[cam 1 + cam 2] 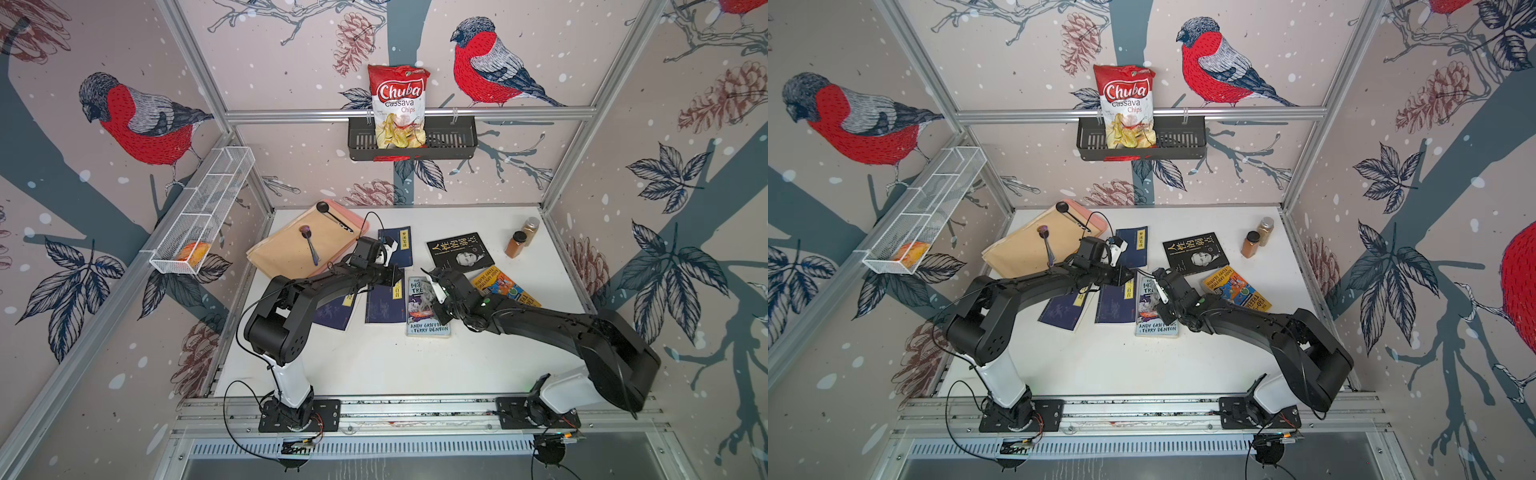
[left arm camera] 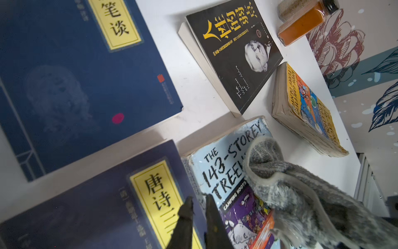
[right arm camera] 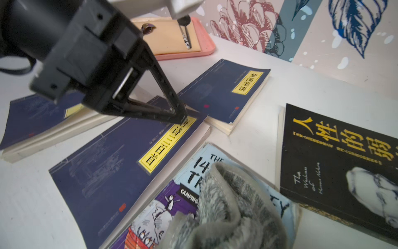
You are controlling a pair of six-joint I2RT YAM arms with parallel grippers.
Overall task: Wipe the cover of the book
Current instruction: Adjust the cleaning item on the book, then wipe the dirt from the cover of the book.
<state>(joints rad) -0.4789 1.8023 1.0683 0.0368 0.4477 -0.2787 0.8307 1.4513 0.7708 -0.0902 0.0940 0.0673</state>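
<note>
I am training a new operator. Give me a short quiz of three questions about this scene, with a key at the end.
1. True or false: the grey cloth touches the light blue treehouse book.
2. The closed tips of the left gripper are on or just above: A) the pink tray; B) the yellow label of a dark blue book; C) a spoon.
3. How many spice jars stand beside the black book?

Key: 1 true; 2 B; 3 two.
</note>
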